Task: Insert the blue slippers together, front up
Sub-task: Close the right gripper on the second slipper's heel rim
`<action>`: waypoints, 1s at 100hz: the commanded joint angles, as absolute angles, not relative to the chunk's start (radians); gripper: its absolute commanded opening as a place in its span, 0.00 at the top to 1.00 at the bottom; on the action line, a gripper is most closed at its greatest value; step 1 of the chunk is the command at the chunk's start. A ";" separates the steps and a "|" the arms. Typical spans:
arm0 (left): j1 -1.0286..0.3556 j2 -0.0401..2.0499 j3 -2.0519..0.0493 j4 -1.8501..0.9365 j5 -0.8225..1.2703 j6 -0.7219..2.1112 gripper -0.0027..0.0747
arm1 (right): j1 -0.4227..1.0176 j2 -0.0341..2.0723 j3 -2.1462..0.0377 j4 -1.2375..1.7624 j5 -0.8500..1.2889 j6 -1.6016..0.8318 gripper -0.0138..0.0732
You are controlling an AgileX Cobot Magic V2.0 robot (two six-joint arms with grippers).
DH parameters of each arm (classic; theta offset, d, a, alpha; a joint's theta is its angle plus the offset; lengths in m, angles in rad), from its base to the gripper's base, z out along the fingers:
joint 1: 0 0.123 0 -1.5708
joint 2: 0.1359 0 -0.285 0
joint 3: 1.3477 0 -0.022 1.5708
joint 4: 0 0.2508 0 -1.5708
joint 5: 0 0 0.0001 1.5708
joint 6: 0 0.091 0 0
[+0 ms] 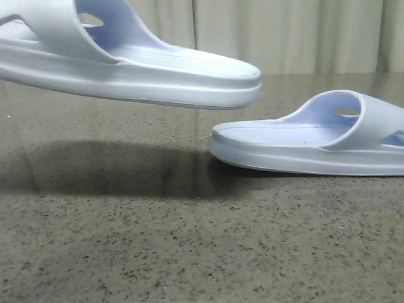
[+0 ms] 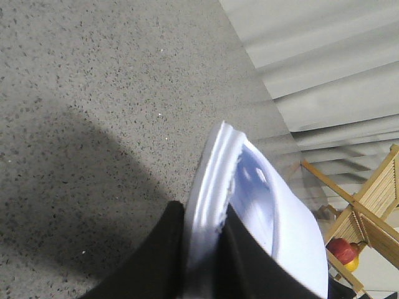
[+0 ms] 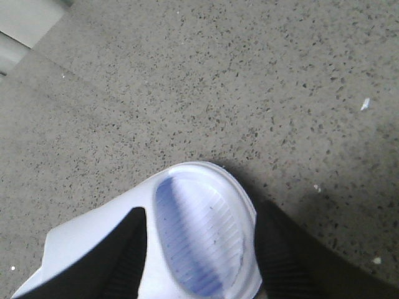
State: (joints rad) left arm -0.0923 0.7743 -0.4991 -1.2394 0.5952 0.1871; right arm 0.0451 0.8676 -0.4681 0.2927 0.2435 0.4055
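Two pale blue slippers show. One slipper (image 1: 158, 69) hangs in the air at the upper left, heel pointing right, with its shadow on the table below. My left gripper (image 2: 204, 215) is shut on the sole edge of this slipper (image 2: 293, 237), one black finger on each side. The other slipper (image 1: 297, 142) lies on the table at the right, heel pointing left, a short gap below and to the right of the lifted heel. My right gripper (image 3: 201, 215) is open over the rounded toe end of this slipper (image 3: 199, 243). Neither gripper shows in the front view.
The speckled stone table (image 1: 189, 252) spreads under both slippers. A pale curtain (image 1: 284, 38) hangs behind. A wooden rack (image 2: 374, 205) with a red fruit (image 2: 341, 249) stands beyond the table. A small white scrap (image 3: 365, 104) lies on the table.
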 commanded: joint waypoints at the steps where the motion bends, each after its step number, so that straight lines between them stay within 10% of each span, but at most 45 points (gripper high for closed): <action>1: -0.091 0.769 -0.526 -1.291 0.591 0.179 0.93 | 0.047 0.890 -0.497 0.297 0.152 0.406 0.48; 100: -0.091 0.769 -0.526 -1.291 0.598 0.179 0.93 | 0.047 1.019 -0.497 0.309 0.150 0.406 0.48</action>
